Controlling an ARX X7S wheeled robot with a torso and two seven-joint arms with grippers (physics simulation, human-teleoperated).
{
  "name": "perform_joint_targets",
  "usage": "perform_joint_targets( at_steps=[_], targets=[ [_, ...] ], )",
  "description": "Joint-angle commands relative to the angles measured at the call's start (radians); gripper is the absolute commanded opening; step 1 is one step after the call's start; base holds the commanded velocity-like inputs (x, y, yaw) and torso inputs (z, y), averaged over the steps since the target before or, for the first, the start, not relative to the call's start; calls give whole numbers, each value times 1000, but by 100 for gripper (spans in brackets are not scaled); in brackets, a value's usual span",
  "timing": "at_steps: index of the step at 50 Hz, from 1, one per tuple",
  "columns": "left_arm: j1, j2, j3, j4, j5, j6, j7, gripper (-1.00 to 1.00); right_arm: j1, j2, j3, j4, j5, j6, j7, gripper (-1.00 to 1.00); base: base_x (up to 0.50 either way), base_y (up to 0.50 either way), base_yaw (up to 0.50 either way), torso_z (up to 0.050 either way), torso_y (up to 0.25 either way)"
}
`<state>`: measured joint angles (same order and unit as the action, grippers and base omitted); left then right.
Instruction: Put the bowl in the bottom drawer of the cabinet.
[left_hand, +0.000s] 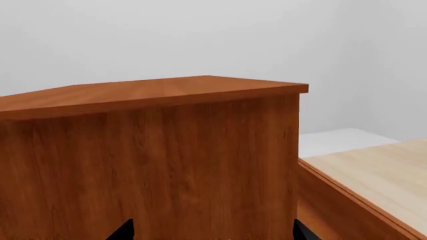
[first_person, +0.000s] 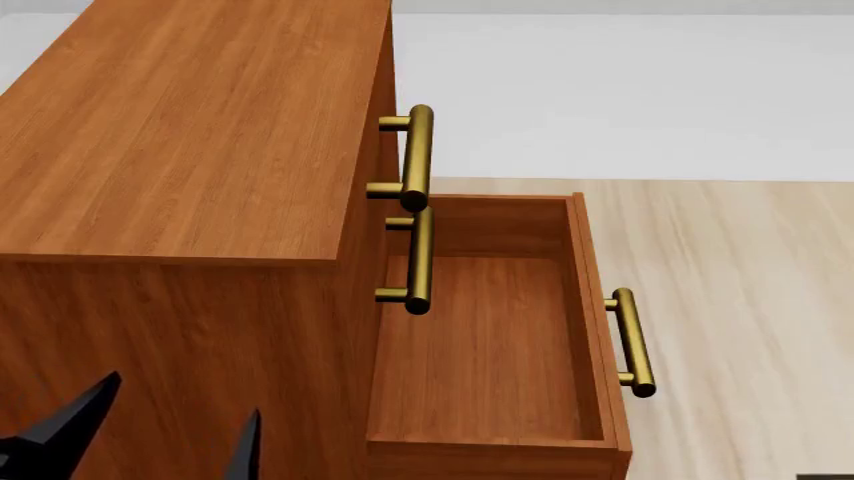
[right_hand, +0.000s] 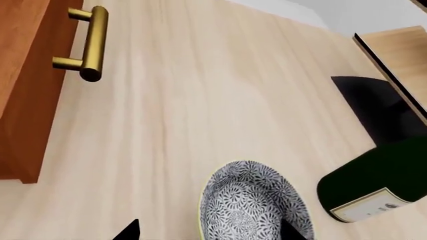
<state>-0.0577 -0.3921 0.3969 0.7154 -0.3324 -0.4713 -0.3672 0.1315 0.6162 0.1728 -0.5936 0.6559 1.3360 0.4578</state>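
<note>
The speckled blue-grey and white bowl stands on the light wooden table right under my right gripper. That gripper is open, with one fingertip outside the bowl and the other over its inside. The reddish-brown cabinet fills the left of the head view. Its bottom drawer is pulled out and empty, with its brass handle facing the table. My left gripper is open beside the cabinet's side wall, holding nothing. The head view does not show the bowl.
A dark green wine bottle stands close beside the bowl. Behind it is a light wooden rack on a black base. The two upper drawers' brass handles stick out over the open drawer.
</note>
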Motion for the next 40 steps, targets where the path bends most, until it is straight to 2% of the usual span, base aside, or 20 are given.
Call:
perform_joint_targets(
  at_steps=[1,24,40],
  targets=[
    [3,-4,3,-3,-1,5,-2,100,38,4,-48,70,-15,-11,-4,100,0,0,0,0,0],
    [-20,-12,-7,20,-14,-26,-21,100,133,15,-161,267,-77,-72,-31,100,0,0,0,0,0],
    [-12,-8,2,5,-13,-15,-25,100,153,13,-170,343,-81,-81,-44,100,0,0,0,0,0]
  ],
)
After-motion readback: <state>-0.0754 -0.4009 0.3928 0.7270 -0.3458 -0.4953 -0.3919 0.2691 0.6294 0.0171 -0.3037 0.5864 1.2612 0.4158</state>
